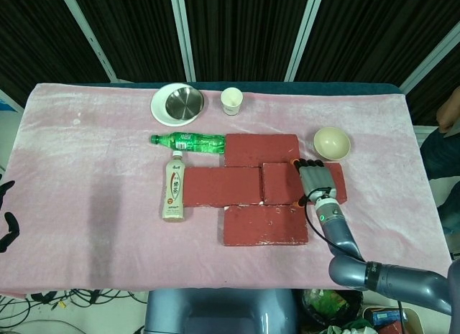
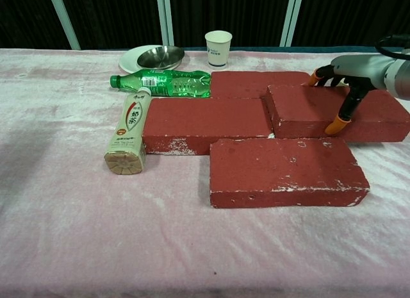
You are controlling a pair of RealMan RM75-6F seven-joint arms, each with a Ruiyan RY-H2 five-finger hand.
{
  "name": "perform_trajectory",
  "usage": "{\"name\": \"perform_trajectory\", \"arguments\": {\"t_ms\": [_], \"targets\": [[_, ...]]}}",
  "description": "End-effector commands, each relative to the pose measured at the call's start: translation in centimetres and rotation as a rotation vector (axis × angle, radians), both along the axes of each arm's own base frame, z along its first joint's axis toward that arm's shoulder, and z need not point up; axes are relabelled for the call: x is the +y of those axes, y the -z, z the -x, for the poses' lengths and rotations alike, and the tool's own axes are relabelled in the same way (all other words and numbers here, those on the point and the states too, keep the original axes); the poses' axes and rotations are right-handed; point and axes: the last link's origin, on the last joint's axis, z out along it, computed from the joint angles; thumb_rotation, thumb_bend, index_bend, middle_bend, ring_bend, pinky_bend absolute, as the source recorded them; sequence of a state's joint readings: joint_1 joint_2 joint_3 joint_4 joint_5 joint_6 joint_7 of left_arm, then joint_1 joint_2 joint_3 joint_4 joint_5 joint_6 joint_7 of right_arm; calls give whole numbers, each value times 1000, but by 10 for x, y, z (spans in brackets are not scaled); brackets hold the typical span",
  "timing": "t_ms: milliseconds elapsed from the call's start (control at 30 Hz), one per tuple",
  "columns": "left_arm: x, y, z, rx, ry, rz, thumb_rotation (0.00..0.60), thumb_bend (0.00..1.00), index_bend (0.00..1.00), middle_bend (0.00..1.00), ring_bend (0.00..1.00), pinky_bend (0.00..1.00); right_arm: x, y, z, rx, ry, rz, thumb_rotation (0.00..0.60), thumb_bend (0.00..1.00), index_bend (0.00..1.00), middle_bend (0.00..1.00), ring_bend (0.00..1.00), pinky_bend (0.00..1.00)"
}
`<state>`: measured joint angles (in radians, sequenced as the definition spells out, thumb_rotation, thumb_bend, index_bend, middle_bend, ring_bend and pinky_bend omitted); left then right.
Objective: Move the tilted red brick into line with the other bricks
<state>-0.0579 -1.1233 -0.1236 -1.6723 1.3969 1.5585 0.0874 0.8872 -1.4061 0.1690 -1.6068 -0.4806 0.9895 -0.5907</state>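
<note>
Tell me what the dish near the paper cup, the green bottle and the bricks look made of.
Dish: shiny grey bowl, likely steel, on a white plate, perhaps ceramic.
Green bottle: clear tinted plastic, glossy.
Bricks: matte red, whitish chipped edges, probably fired clay.

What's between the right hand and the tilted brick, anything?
Nothing visible. The right hand already rests on the tilted brick, with its fingers spanning the far and near edges. The brick's left end meets the middle brick.

A robot's right hand (image 2: 343, 86) grips the far-right red brick (image 2: 333, 112) on a pink-covered table (image 2: 64, 215), beside three other red bricks (image 2: 285, 173).
</note>
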Motion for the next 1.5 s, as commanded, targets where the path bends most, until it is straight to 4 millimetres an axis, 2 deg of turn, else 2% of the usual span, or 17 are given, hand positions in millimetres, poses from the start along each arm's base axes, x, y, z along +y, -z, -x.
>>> {"name": "perform_trajectory", "arguments": {"t_ms": [33, 300, 800, 900, 1033, 1133, 1233, 1367, 1500], "targets": [[0, 0, 0, 0, 0, 1, 600, 735, 159, 42, 0, 0, 0, 1, 0, 4, 1, -2, 600, 17, 124, 183, 132, 91], [0, 0, 0, 0, -2, 1, 600, 735, 160, 42, 0, 0, 1, 1, 2, 9, 12, -11, 600, 0, 20, 90, 39, 91], [0, 0, 0, 2, -4, 0, 600, 735, 160, 42, 0, 0, 3, 0, -2, -6, 9, -7, 600, 0, 0, 53, 28, 91], [0, 0, 0, 1, -4, -4, 600, 735, 159, 42, 0, 0, 5, -9, -6, -36, -2, 15, 600, 0, 0, 47, 27, 91], [0, -1, 0, -2, -4, -5, 600, 735, 160, 42, 0, 0, 15, -35, -10, -60, -46, 80, 600, 0, 0, 27, 18, 91], [0, -1, -1, -6, 0, -6, 600, 735, 159, 42, 0, 0, 36, -64, -6, -30, -119, 161, 600, 0, 0, 18, 14, 91], [0, -1, -1, -9, 1, -7, 600, 735, 159, 42, 0, 0, 70, -91, 7, 25, -212, 258, 600, 0, 0, 9, 7, 91], [0, 0, -1, -8, 3, -4, 600, 735, 159, 42, 0, 0, 103, -108, 30, 92, -270, 352, 600, 0, 0, 0, 2, 91], [-1, 0, -1, -7, 4, -3, 600, 735, 159, 42, 0, 0, 137, -114, 56, 143, -291, 429, 600, 0, 0, 0, 0, 91]]}}
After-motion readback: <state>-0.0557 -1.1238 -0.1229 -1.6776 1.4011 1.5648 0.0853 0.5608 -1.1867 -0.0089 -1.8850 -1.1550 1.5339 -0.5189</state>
